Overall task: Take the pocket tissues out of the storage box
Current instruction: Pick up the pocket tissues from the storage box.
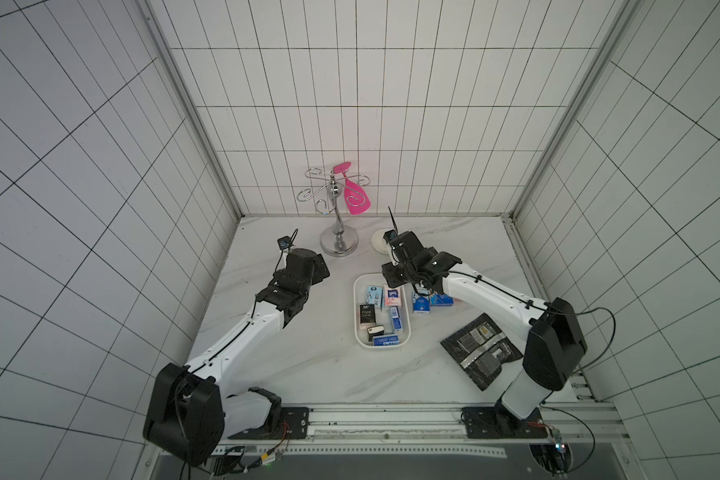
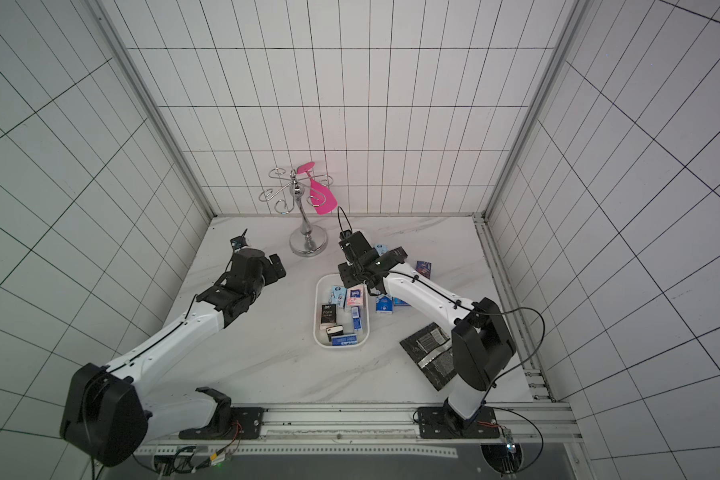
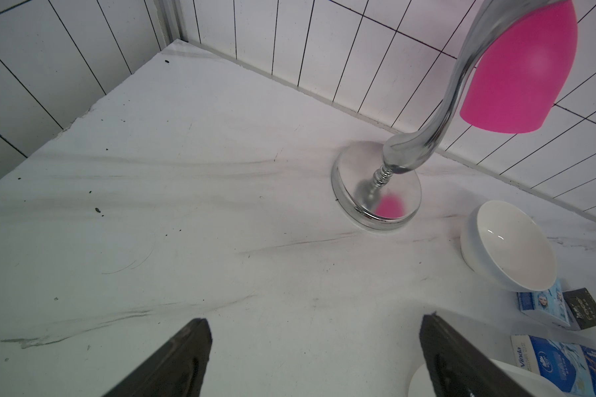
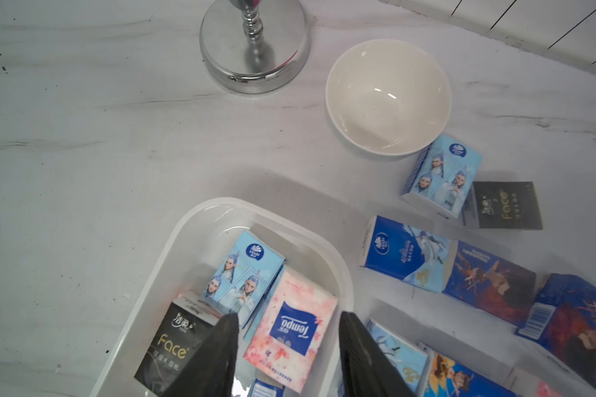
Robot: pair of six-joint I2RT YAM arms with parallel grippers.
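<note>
Counting roughly six tissue packets point(image 1: 385, 340) in the white box point(image 1: 356, 303), mid-table. Seeing more flat on the table point(image 1: 308, 365) just beside the box on the right arm's side, running up toward the bowl point(image 4: 387, 96). Judging the job partly done.

Right gripper point(image 4: 289, 314): jaws apart, nothing clamped, hanging over the far end of the box. Showing the pink packet point(image 4: 291, 330) lined up between the fingers point(image 4: 217, 357) in the wrist view. No squeeze visible; can't tell whether one finger touches it.

Left gripper point(image 3: 313, 319): jaws wide apart, empty, over bare table near the chrome stand point(image 3: 375, 192).

Handling guess: light, soft paper in slick film. Gives under pressure, slides easily, not fragile.

Noting the pink packet lying against the light blue packet point(image 4: 241, 275), with the black packet point(image 4: 172, 347) close by.

Take it across the narrow width at mid-length, fingers down the two long sides. Close gently: enough to dent, not crush. Watch for dragging the blue neighbour, or shifting the light box on the lift.
</note>
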